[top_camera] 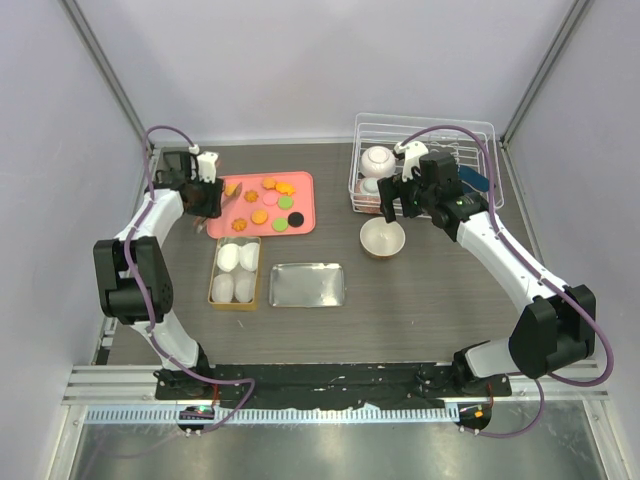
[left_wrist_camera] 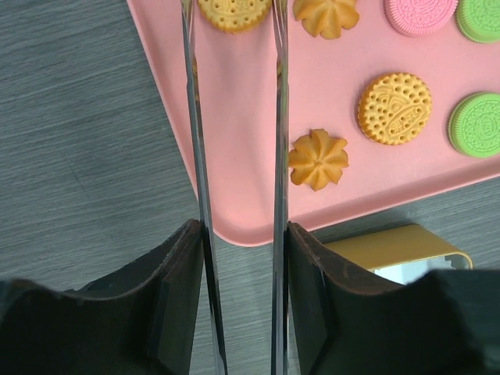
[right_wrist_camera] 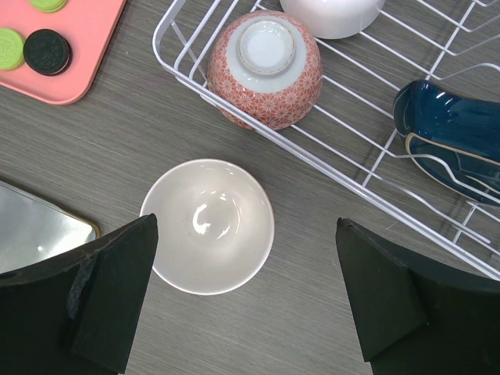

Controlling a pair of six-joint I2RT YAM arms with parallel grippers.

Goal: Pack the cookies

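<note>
You are on the pick-up: the left gripper (left_wrist_camera: 242,242) clasps the tongs (left_wrist_camera: 194,141), their arms spread astride a round orange cookie (left_wrist_camera: 234,12) at twelve o'clock, so squeeze them shut, then lift.

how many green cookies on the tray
2. One green cookie behind the black cookie, the other green cookie beside it at the pink tray's near edge; the left arm may hide more.

Overhead view spans the table (top_camera: 430,290) — wrist views look down, close — both catch the pink tray (top_camera: 304,200)
</note>
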